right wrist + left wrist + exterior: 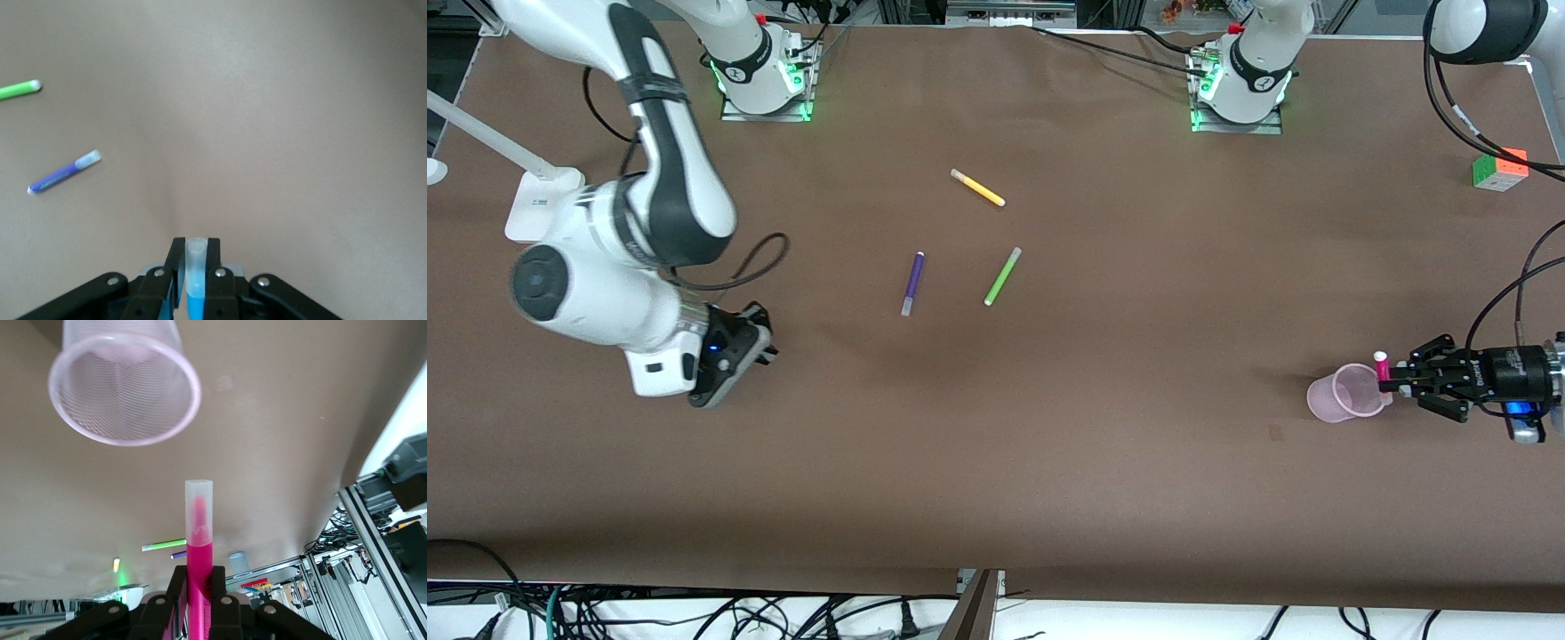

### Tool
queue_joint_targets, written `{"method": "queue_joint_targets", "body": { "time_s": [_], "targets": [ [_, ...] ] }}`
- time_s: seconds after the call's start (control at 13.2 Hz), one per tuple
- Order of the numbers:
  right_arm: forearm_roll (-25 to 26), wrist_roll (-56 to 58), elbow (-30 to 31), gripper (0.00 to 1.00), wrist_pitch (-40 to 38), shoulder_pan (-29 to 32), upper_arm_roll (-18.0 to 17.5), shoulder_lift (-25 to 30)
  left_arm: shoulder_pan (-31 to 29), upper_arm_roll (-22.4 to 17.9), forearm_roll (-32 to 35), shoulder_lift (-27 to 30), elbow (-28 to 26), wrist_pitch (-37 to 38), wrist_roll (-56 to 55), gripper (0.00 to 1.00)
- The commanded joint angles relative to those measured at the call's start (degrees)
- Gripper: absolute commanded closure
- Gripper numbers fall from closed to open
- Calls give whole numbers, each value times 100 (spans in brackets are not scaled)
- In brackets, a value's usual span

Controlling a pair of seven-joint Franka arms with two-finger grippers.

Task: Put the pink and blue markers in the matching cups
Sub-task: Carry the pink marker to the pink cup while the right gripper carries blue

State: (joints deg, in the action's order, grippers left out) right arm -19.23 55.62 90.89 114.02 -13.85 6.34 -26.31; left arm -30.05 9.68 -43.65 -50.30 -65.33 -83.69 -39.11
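Observation:
My left gripper (1394, 384) is shut on the pink marker (1381, 364) and holds it just beside the rim of the pale pink cup (1347, 394), which stands toward the left arm's end of the table. In the left wrist view the marker (199, 540) sticks out between the fingers, cap toward the cup (124, 387). My right gripper (754, 345) is well above the table toward the right arm's end, shut on the blue marker (195, 270); only its pale cap and a little blue show. A small pale blue cup (238, 563) shows far off in the left wrist view; the front view hides it.
A purple pen (911, 283), a green pen (1002, 276) and a yellow pen (977, 188) lie mid-table. A colour cube (1500, 169) sits near the left arm's end. A white stand (538, 203) sits by the right arm. Cables hang by both grippers.

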Motion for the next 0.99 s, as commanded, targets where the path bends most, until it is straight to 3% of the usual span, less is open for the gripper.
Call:
{"method": "queue_joint_targets", "body": {
  "time_s": [0.0,0.38,0.84,0.91],
  "targets": [
    [-536,1279,7,95,-362,426,-72,56,-159,43,-179,-76,-226,55,517,100],
    [-1064,2802,51,94,-995,1173,-81,-6,-309,25,-170,-349,-226,55,1212,100],
    [-1548,3892,287,94,-1409,1394,-81,3,-326,25,-188,-420,-226,46,1503,99],
    [-1557,4138,349,94,-1418,1394,-81,3,-326,25,-188,-411,-226,46,1512,90]
  ]
}}
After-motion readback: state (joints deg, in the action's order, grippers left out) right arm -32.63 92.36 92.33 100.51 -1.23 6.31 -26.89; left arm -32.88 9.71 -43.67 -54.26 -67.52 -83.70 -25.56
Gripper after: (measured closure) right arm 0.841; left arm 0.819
